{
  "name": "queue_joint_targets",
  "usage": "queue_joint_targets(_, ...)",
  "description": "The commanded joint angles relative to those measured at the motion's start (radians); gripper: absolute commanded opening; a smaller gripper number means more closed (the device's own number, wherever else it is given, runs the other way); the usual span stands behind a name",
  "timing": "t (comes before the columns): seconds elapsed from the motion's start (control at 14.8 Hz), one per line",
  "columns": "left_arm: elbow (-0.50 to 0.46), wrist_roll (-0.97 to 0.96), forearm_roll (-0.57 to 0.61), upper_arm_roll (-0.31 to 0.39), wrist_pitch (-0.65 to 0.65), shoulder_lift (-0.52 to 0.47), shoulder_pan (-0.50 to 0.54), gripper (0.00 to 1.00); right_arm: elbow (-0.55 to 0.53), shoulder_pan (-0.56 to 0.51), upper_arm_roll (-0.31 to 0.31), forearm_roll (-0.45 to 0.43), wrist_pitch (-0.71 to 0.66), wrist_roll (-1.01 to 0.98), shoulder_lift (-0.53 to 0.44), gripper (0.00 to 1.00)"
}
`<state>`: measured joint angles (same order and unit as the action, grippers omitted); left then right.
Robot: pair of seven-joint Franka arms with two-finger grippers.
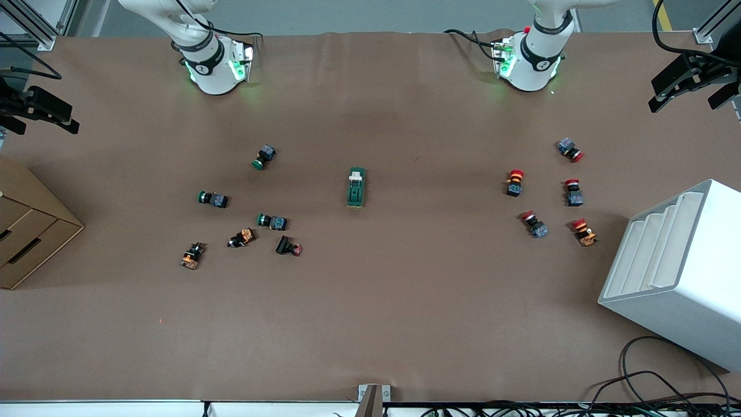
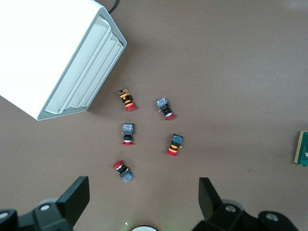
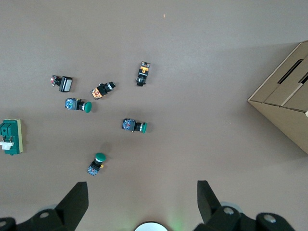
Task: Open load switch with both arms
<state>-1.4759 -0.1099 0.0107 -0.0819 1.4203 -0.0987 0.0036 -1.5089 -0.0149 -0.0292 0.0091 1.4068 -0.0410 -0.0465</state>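
Note:
The load switch (image 1: 356, 187) is a dark green block lying flat in the middle of the table. Its white toggle sits at the end toward the robots' bases. It also shows in the right wrist view as the load switch (image 3: 11, 136) and, cut by the frame edge, in the left wrist view as the load switch (image 2: 303, 148). My left gripper (image 2: 143, 197) hangs high over bare table near its own base, open and holding nothing. My right gripper (image 3: 142, 199) hangs likewise near its base, open and holding nothing. Both are well apart from the switch.
Several green-capped and black push buttons (image 1: 272, 221) lie toward the right arm's end. Several red-capped ones (image 1: 514, 182) lie toward the left arm's end. A white slotted rack (image 1: 677, 272) stands at the left arm's end, a cardboard drawer box (image 1: 29, 226) at the right arm's end.

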Motion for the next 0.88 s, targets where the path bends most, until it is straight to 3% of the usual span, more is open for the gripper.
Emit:
queue_joint_targets(0.0,-0.020,0.001,-0.009,0.005,-0.006,-0.021,-0.007,1.00,-0.008,0.006,-0.001,0.012,0.008,0.018,-0.021,1.00)
queue_joint_targets(0.81,-0.059,0.018,-0.011,-0.004,-0.020,-0.041,-0.020,1.00,0.007,0.003,-0.001,0.012,-0.020,0.047,-0.021,1.00)
